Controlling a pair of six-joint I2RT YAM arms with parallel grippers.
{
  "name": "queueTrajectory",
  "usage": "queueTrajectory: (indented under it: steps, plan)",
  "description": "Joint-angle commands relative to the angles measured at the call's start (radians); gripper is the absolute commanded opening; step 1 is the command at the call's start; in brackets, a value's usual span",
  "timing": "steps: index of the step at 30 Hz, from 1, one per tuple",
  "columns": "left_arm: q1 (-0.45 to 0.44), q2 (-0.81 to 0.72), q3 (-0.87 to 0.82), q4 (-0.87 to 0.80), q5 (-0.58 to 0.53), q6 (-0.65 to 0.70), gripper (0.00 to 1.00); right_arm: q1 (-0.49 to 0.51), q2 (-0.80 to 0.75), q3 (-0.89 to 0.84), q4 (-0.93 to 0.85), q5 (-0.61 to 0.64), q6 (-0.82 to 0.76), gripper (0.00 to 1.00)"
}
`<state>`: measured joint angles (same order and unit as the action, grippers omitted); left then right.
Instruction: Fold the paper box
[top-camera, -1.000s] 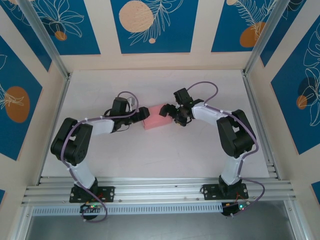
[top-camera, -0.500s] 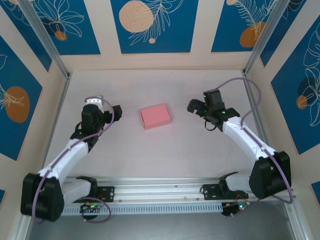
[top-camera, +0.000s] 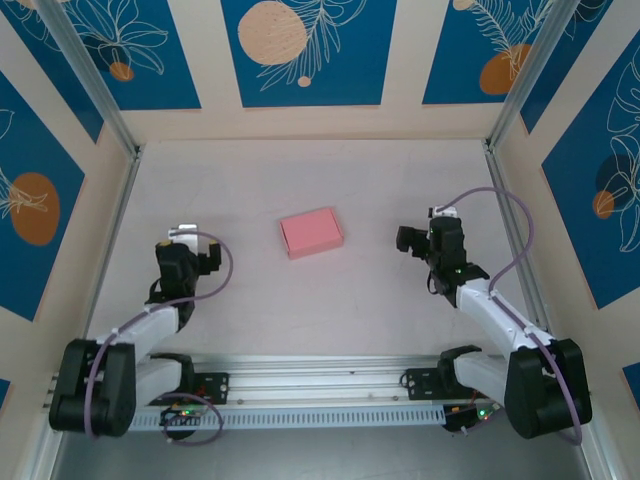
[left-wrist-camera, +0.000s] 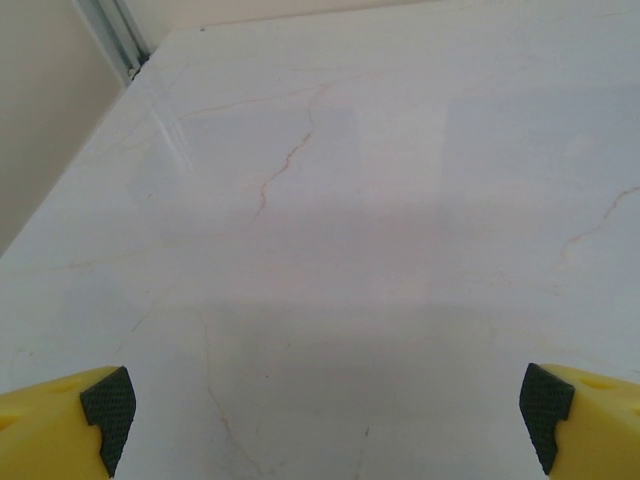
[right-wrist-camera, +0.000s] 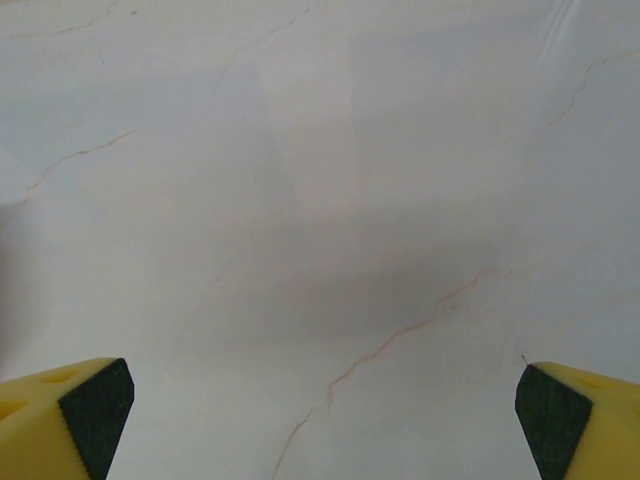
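Observation:
The paper box (top-camera: 311, 232) lies on the table as a small closed salmon-pink rectangular box, alone in the middle, touched by nothing. My left gripper (top-camera: 210, 260) sits well to its left, drawn back. My right gripper (top-camera: 408, 240) is off to its right, also pulled back. In the left wrist view the yellow fingers (left-wrist-camera: 70, 425) stand wide apart over bare table, so that gripper (left-wrist-camera: 325, 420) is open. The right wrist view shows the same: fingers (right-wrist-camera: 65, 420) far apart, the gripper (right-wrist-camera: 325, 420) open and holding nothing.
The white marbled table (top-camera: 320, 310) is walled by a beige enclosure with blue panels. Aluminium rails run along the left edge (top-camera: 112, 235), the right edge (top-camera: 515, 235) and the near edge (top-camera: 320, 380). A rail corner (left-wrist-camera: 115, 35) appears in the left wrist view.
Both grippers have let go of the box and drawn back from it, left arm to the left, right arm to the right. The box has stayed in place.

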<state>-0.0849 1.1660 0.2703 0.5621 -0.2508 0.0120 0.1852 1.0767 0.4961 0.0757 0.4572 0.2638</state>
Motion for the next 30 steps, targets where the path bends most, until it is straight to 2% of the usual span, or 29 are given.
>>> queueTrajectory:
  steps: [1,5,10,11,14,24,30]
  plan:
    - [0.017,0.084,0.022,0.159,0.078,0.022,1.00,-0.033,-0.011,-0.056,0.264,-0.004,-0.101,1.00]
    - [0.017,0.203,0.046,0.277,0.111,0.003,1.00,-0.093,0.020,-0.105,0.376,-0.086,-0.097,1.00]
    - [0.018,0.386,0.077,0.409,0.170,0.019,1.00,-0.113,0.076,-0.128,0.485,-0.125,-0.115,1.00]
    - [0.017,0.364,0.103,0.320,0.177,0.019,1.00,-0.113,0.090,-0.126,0.504,-0.131,-0.124,1.00]
    - [0.018,0.371,0.129,0.272,0.218,0.036,1.00,-0.113,0.140,-0.129,0.570,-0.145,-0.158,1.00]
    - [0.019,0.373,0.125,0.282,0.220,0.037,1.00,-0.110,0.352,-0.136,0.762,-0.224,-0.198,1.00]
    - [0.020,0.371,0.124,0.284,0.220,0.037,1.00,-0.162,0.445,-0.116,0.800,-0.360,-0.190,1.00]
